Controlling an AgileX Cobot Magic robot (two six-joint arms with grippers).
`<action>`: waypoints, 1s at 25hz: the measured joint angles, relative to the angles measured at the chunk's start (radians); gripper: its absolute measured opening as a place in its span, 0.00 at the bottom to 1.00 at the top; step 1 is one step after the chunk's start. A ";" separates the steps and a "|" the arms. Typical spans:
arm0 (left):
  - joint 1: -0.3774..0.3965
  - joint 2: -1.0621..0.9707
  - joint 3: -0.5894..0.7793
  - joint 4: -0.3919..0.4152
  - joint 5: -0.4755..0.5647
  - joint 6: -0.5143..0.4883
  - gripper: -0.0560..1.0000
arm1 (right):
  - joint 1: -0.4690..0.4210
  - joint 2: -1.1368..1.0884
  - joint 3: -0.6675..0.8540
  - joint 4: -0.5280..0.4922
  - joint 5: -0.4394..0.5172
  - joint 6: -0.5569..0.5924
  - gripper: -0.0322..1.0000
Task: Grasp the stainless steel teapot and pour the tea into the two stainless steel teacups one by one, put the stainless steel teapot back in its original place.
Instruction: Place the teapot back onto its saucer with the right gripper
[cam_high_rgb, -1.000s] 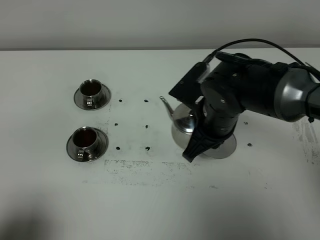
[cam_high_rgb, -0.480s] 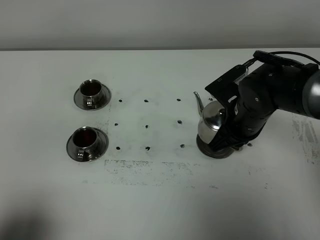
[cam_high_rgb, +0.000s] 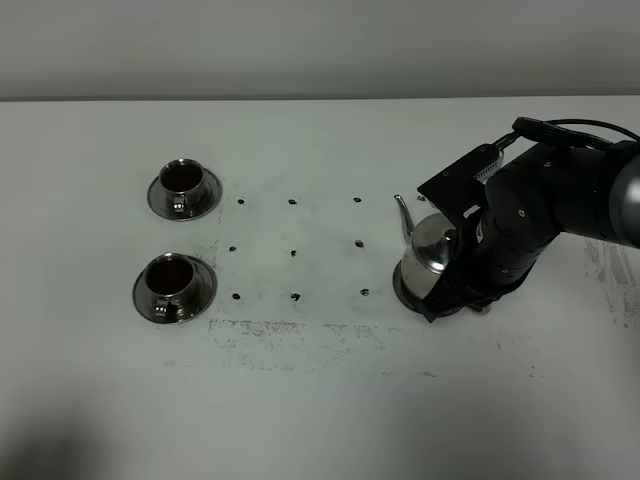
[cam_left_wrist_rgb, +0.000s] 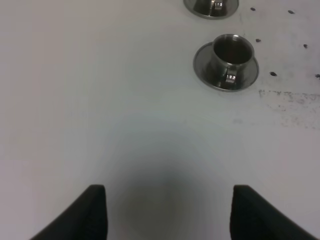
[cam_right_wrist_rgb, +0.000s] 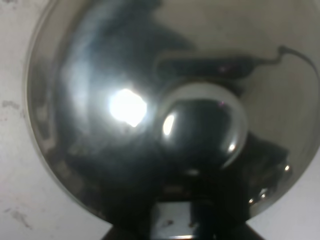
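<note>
White table (cam_high_rgb: 300, 400), shiny steel teapot (cam_high_rgb: 425, 255), thin curved spout; right claw (cam_high_rgb: 462, 290) gripping it

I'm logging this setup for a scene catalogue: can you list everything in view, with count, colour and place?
stainless steel teapot: one, shiny silver, right of centre on the table, spout toward the cups, standing over the tray.
steel tray: one, silver, under the teapot, mostly hidden; only its dark edge shows.
stainless steel teacups: two, silver with dark liquid inside, on the table's left, far cup and near cup.
saucers: two, silver, one under each cup, far and near.
table: one, white, with small black dot marks and scuffed patches.
right arm: one, black and grey, over the teapot; its pincer is shut on the teapot's handle side, hidden by the arm.
left pincer: one, black, above bare table near the cups, holding nothing.
</note>
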 joint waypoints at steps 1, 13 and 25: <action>0.000 0.000 0.000 0.000 0.000 0.000 0.55 | -0.002 0.000 0.000 0.000 -0.001 0.000 0.20; 0.000 0.000 0.000 0.000 0.000 0.000 0.55 | -0.003 0.000 0.008 -0.003 -0.021 0.000 0.20; 0.000 0.000 0.000 0.000 0.000 0.000 0.55 | -0.003 0.021 0.008 0.001 -0.036 0.000 0.20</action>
